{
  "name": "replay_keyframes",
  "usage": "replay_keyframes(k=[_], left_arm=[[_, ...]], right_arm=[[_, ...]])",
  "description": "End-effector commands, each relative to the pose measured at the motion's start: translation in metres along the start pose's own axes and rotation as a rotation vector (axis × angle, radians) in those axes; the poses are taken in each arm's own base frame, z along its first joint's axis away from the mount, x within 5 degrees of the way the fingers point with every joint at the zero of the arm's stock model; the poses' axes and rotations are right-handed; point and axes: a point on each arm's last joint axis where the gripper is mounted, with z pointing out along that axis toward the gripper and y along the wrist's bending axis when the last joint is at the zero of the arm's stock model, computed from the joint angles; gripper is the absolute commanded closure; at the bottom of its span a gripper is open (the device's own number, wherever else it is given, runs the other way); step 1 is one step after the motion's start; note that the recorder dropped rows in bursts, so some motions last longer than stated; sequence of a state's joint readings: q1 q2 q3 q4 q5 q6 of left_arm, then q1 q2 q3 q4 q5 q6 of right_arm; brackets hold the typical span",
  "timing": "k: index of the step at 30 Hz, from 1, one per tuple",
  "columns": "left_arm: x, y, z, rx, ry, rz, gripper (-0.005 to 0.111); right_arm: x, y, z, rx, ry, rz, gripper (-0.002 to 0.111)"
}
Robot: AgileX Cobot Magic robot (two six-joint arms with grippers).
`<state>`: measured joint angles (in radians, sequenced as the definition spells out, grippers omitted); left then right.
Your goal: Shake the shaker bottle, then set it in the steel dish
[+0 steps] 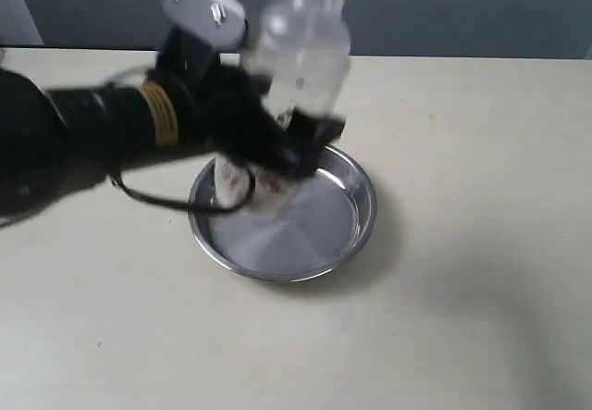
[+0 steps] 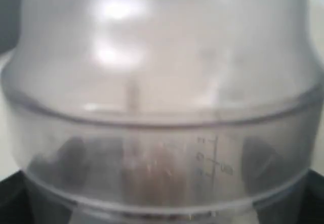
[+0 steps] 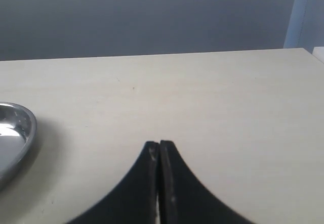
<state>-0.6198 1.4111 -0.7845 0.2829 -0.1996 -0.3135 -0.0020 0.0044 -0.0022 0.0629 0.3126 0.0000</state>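
Observation:
The clear frosted shaker bottle (image 1: 301, 44) is blurred in the air above the steel dish (image 1: 342, 208), leaning with its cap toward the far side. My left gripper (image 1: 282, 137) grips its lower body. In the left wrist view the shaker bottle (image 2: 162, 82) fills the picture, with brown granules (image 2: 157, 171) showing through its wall; the finger tips show at the bottom corners. The steel dish (image 3: 15, 133) shows at the edge of the right wrist view. My right gripper (image 3: 159, 144) is shut with nothing in it, over bare table well to the right of the dish.
The cream table (image 1: 481, 243) reaches to a grey wall behind. The black left arm (image 1: 92, 128) and its cable (image 1: 157, 197) stretch across the table's left half.

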Motion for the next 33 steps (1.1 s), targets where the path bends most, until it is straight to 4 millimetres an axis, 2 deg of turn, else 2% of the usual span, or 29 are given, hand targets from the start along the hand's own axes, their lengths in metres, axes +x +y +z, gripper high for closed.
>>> replay_keyframes(k=[1,2,3,4,6,7,8,9,10,12,13,14,15,18,19,20,22,23,24,25,26,28,29,30,31,33], left_arm=[[-0.002,-0.003,-0.002,0.017,-0.05,-0.004,0.106],[0.026,0.001,0.012,0.003,0.037,-0.044,0.106],[0.037,0.002,0.019,-0.005,0.068,-0.097,0.106],[0.029,-0.002,0.019,0.016,0.024,-0.122,0.106],[-0.015,-0.012,-0.001,0.082,-0.167,-0.019,0.106],[-0.052,-0.016,-0.022,0.103,-0.31,0.083,0.106],[-0.068,-0.016,-0.032,0.087,-0.352,0.116,0.106],[-0.071,-0.013,-0.033,0.055,-0.338,0.064,0.106],[-0.054,-0.008,-0.022,0.026,-0.249,0.0,0.106],[0.003,-0.003,0.009,0.003,-0.038,-0.034,0.106],[0.022,-0.001,0.02,-0.011,0.017,-0.098,0.106],[0.023,-0.005,0.022,0.004,0.009,-0.142,0.106],[0.005,-0.013,0.014,0.047,-0.076,-0.105,0.106],[-0.07,-0.028,-0.032,0.117,-0.374,0.107,0.106],[-0.073,-0.025,-0.035,0.093,-0.352,0.056,0.106],[-0.06,-0.022,-0.027,0.072,-0.27,0.017,0.106],[0.012,-0.016,0.008,0.039,0.019,-0.003,0.106],[0.041,-0.014,0.02,0.032,0.099,-0.029,0.106],[0.051,-0.015,0.025,0.036,0.11,-0.061,0.106],[0.044,-0.02,0.022,0.059,0.063,-0.06,0.106],[0.026,-0.025,0.015,0.085,-0.017,-0.032,0.106],[-0.033,-0.033,-0.016,0.133,-0.254,0.07,0.106],[-0.052,-0.032,-0.028,0.123,-0.318,0.085,0.106],[-0.053,-0.029,-0.029,0.106,-0.313,0.053,0.106],[-0.035,-0.023,-0.019,0.076,-0.226,0.026,0.106],[0.023,-0.008,0.01,0.01,0.014,-0.034,0.106]], right_arm=[[0.0,0.0,0.0,-0.002,-0.01,-0.001,0.109],[0.0,0.0,0.0,-0.002,-0.01,-0.001,0.109],[0.0,0.0,0.0,-0.002,-0.01,-0.001,0.109],[0.0,0.0,0.0,-0.002,-0.01,-0.001,0.109],[0.0,0.0,0.0,-0.002,-0.01,-0.001,0.109],[0.0,0.0,0.0,-0.002,-0.01,-0.001,0.109],[0.0,0.0,0.0,-0.002,-0.01,-0.001,0.109],[0.0,0.0,0.0,-0.002,-0.01,-0.001,0.109],[0.0,0.0,0.0,-0.002,-0.01,-0.001,0.109],[0.0,0.0,0.0,-0.002,-0.01,-0.001,0.109],[0.0,0.0,0.0,-0.002,-0.01,-0.001,0.109],[0.0,0.0,0.0,-0.002,-0.01,-0.001,0.109],[0.0,0.0,0.0,-0.002,-0.01,-0.001,0.109],[0.0,0.0,0.0,-0.002,-0.01,-0.001,0.109],[0.0,0.0,0.0,-0.002,-0.01,-0.001,0.109],[0.0,0.0,0.0,-0.002,-0.01,-0.001,0.109],[0.0,0.0,0.0,-0.002,-0.01,-0.001,0.109],[0.0,0.0,0.0,-0.002,-0.01,-0.001,0.109],[0.0,0.0,0.0,-0.002,-0.01,-0.001,0.109],[0.0,0.0,0.0,-0.002,-0.01,-0.001,0.109],[0.0,0.0,0.0,-0.002,-0.01,-0.001,0.109],[0.0,0.0,0.0,-0.002,-0.01,-0.001,0.109],[0.0,0.0,0.0,-0.002,-0.01,-0.001,0.109],[0.0,0.0,0.0,-0.002,-0.01,-0.001,0.109],[0.0,0.0,0.0,-0.002,-0.01,-0.001,0.109],[0.0,0.0,0.0,-0.002,-0.01,-0.001,0.109]])
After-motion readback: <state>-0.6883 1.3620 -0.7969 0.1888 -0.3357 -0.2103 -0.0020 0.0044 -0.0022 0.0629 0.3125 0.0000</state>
